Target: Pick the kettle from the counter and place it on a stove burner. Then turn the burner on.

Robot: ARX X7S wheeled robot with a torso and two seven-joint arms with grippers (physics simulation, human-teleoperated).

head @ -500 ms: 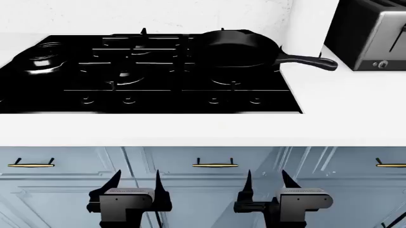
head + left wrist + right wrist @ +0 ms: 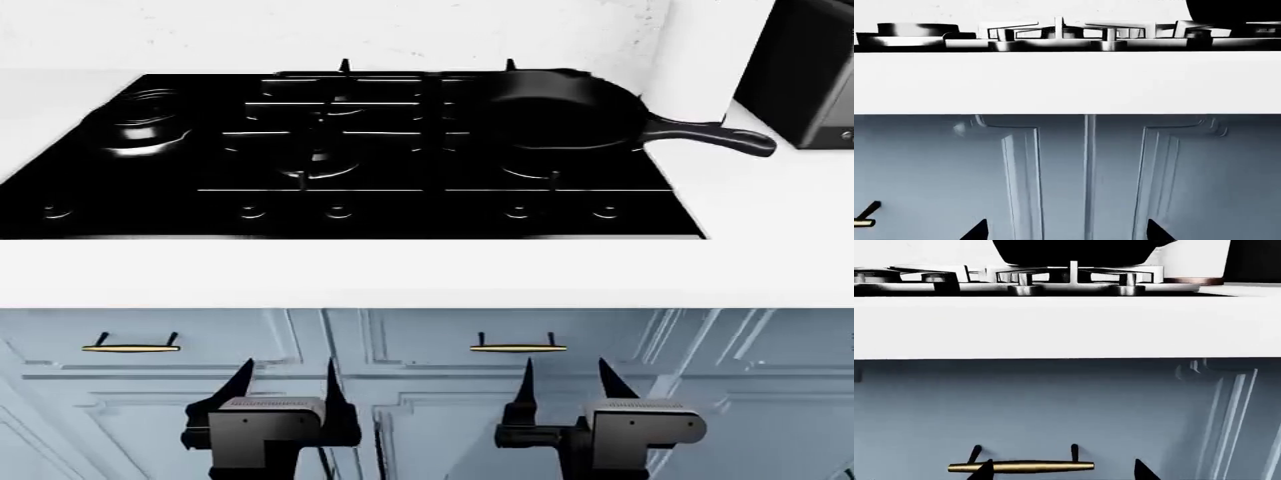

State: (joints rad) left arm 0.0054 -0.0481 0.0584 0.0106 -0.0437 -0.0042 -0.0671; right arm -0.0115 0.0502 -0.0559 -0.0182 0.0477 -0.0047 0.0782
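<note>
The kettle is out of view in every frame. The white counter point(image 2: 400, 270) runs across the head view above pale blue cabinet fronts. Set into it is a black stove, and the round ringed stove burner point(image 2: 144, 120) without a grate sits at its far left. My left gripper point(image 2: 284, 382) and right gripper point(image 2: 570, 380) hang below the counter edge in front of the cabinets, both open and empty. In the left wrist view the left gripper point(image 2: 1067, 231) faces a cabinet seam. In the right wrist view the right gripper point(image 2: 1064, 471) faces a brass handle point(image 2: 1021, 466).
A black frying pan point(image 2: 567, 115) rests on the stove's right grated burner, handle pointing right. A dark toaster point(image 2: 807, 70) stands at the far right. Several knobs point(image 2: 336, 210) line the stove's front edge. Brass drawer handles point(image 2: 131, 347) sit under the counter.
The whole scene has slid to the right in the head view, so the view has moved left along the counter. Both grippers keep their pose and stay open.
</note>
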